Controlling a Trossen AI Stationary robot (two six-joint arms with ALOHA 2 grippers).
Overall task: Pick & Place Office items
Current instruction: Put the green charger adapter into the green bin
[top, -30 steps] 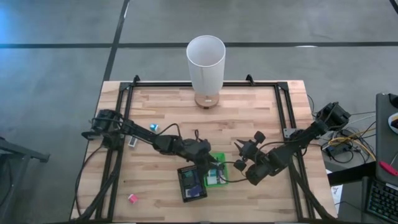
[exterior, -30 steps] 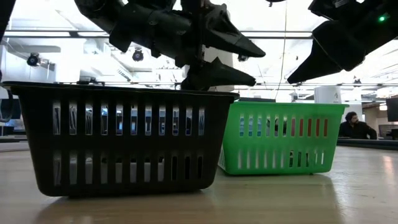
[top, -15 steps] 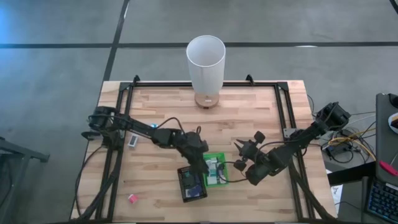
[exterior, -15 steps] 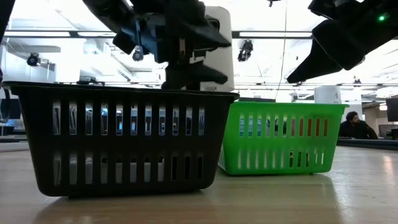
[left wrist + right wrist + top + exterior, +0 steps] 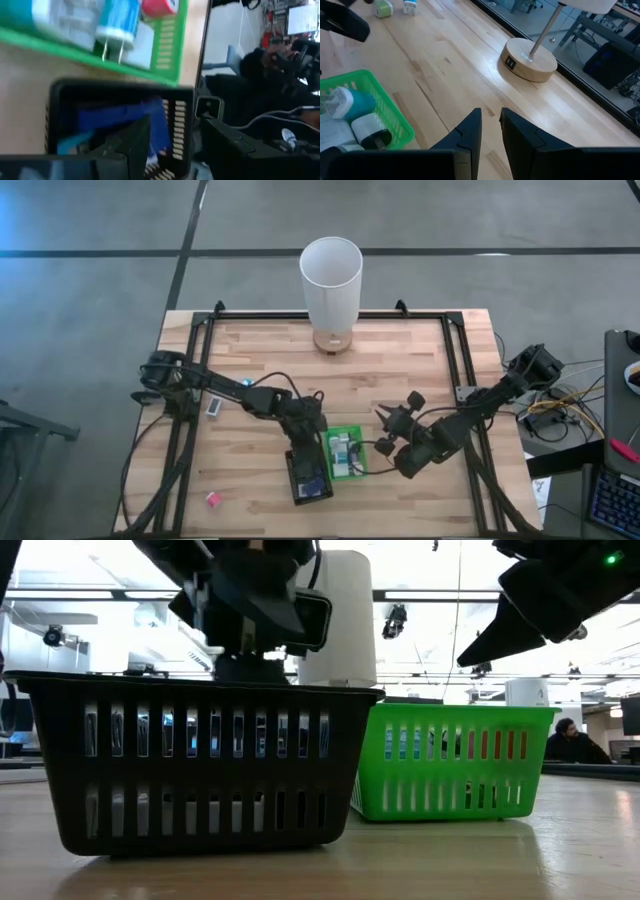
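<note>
Wooden tabletop (image 5: 400, 370) | left gripper (image 5: 303, 442) above black basket (image 5: 308, 475), jaws partly apart, holding nothing visible | right gripper (image 5: 383, 417) at 3 o'clock of green basket (image 5: 348, 453), jaws nearly closed, empty

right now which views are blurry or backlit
Left wrist view: smeared with blur, the black slotted basket and green slotted basket soft-edged. Low view: bright ceiling lights turn both arms to silhouettes. High view: even and sharp. Right wrist view: glare on the round wooden lamp base.
</note>
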